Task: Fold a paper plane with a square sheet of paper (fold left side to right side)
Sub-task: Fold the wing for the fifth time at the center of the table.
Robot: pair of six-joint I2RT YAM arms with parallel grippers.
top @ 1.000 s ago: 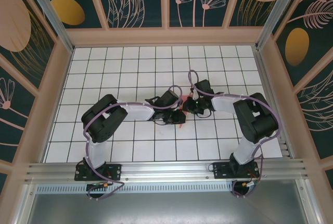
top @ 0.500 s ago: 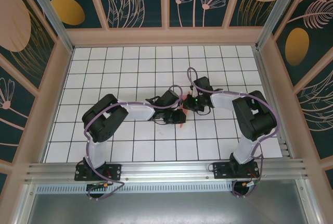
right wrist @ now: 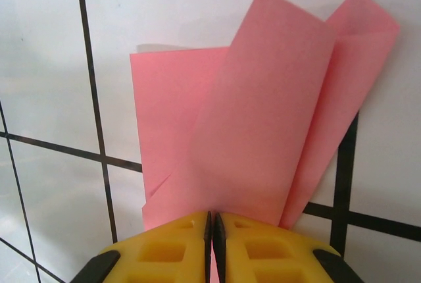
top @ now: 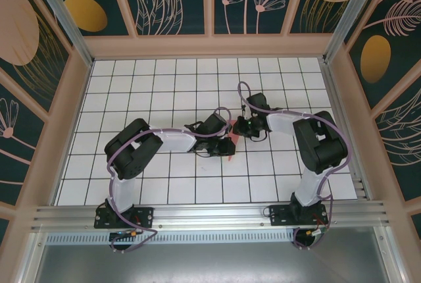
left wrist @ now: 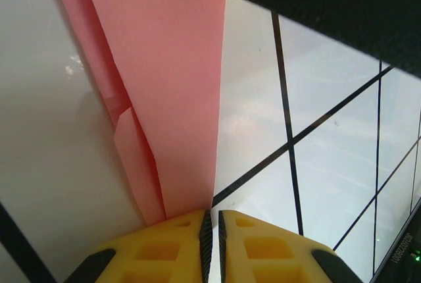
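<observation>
The paper (top: 231, 126) was thin and pink-red, folded into overlapping layers instead of lying as a flat square. It sat near the middle of the white gridded bench (top: 164, 79). In the right wrist view the paper (right wrist: 263, 118) showed a lower layer on the tiles, a broad flap slanting across it and another layer fanning out to the right. Its near end ran into the closed right gripper (right wrist: 212, 220). In the left wrist view the paper (left wrist: 171, 85) tapered downward, with a narrow folded lip along its left edge. Its tip met the closed left gripper (left wrist: 212, 220).
</observation>
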